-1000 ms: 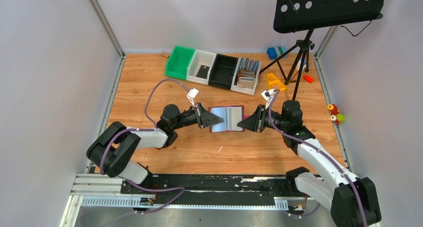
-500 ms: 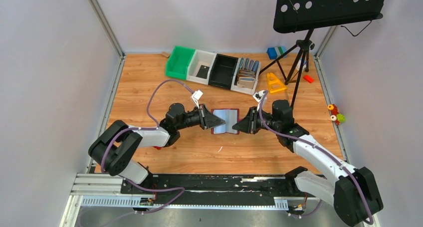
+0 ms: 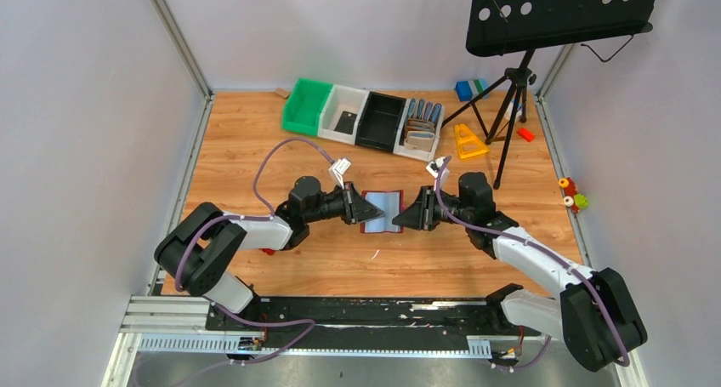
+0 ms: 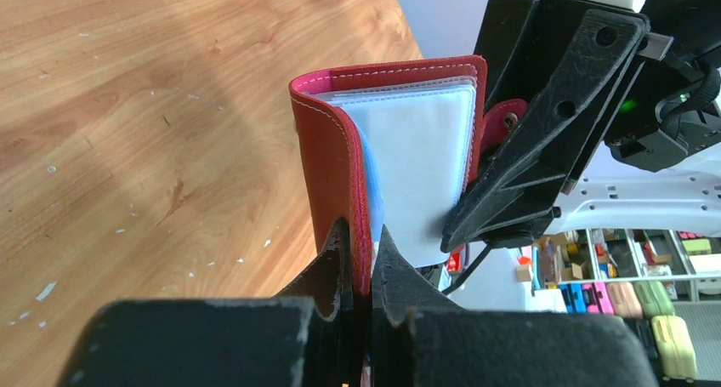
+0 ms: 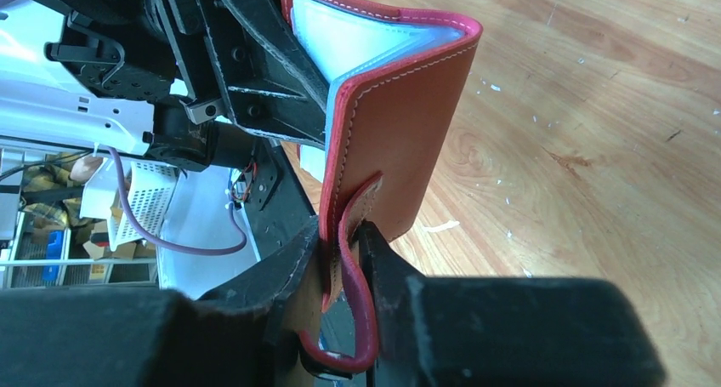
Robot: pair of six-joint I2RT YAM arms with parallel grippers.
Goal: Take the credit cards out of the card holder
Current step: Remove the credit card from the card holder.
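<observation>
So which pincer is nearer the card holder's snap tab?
Right. The right pincer clamps the card holder at the cover bearing the snap tab; the left pincer pinches the opposite cover.

Left claw [image 4: 361,234] hides the card holder [image 4: 327,149] edge.

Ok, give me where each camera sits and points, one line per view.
Top external: above and behind the bases, looking down on the table; left arm and right arm show whole.
Left wrist: on the left arm, looking along the left fingers, shut on the cover of the card holder, toward the right fingers.
Right wrist: mirrored, past the right fingers on the snap tab toward the left arm.
Shared: both wrist views show the card holder.
</observation>
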